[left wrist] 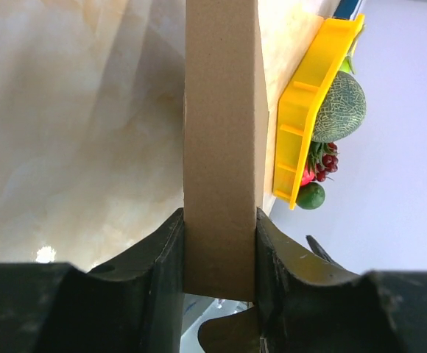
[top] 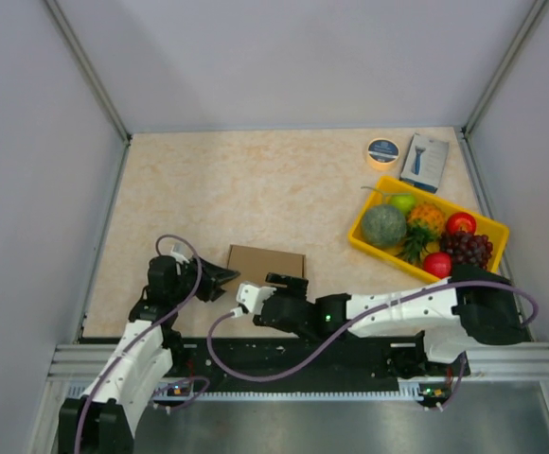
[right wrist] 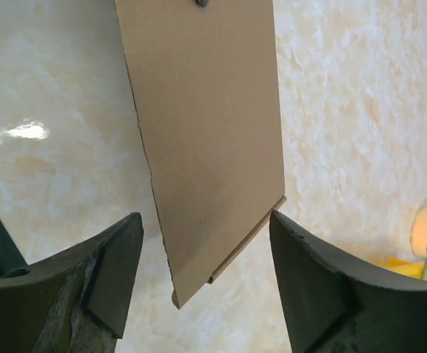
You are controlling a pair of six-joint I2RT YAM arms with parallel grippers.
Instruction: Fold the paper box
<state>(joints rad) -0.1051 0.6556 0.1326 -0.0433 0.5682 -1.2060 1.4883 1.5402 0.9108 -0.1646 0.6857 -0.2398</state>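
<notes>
The paper box (top: 267,262) is a partly folded brown carton near the table's front, between my two arms. My left gripper (top: 221,276) is shut on its left end. In the left wrist view the box (left wrist: 221,132) stands as a narrow brown strip pinched between both black fingers (left wrist: 162,272), with a loose rounded flap below the gripper (left wrist: 219,254). My right gripper (top: 287,281) is at the box's near right edge. In the right wrist view it (right wrist: 206,257) is open, with a corner of the box (right wrist: 206,125) hanging between the fingers; the right finger (right wrist: 302,257) is at the box's edge.
A yellow tray (top: 377,255) of fruit stands at the right, also showing in the left wrist view (left wrist: 302,125). A tape roll (top: 382,151) and a small blue-and-white box (top: 424,161) sit at the back right. Grey walls enclose the table on three sides.
</notes>
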